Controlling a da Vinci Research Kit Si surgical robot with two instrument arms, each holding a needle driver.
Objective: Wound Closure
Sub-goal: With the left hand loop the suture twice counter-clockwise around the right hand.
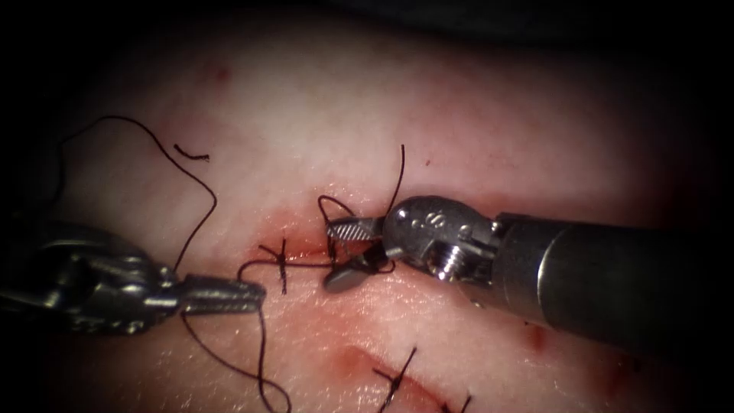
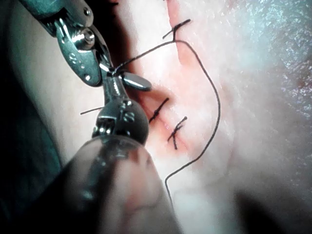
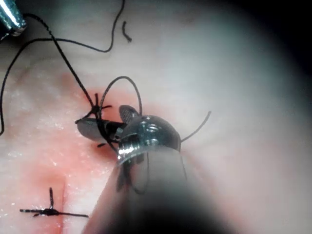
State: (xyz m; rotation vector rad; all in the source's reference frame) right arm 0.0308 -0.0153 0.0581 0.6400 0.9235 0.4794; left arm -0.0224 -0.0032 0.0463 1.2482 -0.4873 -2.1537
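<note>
Two tools: left (image 1: 256,293) closed on thread (image 1: 200,191), right (image 1: 353,252) open astride thread, perhaps three stitches (image 1: 281,264) on tissue (image 1: 474,138).

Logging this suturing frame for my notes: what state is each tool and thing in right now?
Left tool: fingers shut on the thread.
Right tool: fingers open around thread at the cut.
Thread: loose loops across the tissue, left of the cut.
Stitch: tied.
Cut thread end: lying loose.
Tissue: red fluid along the cut.
</note>
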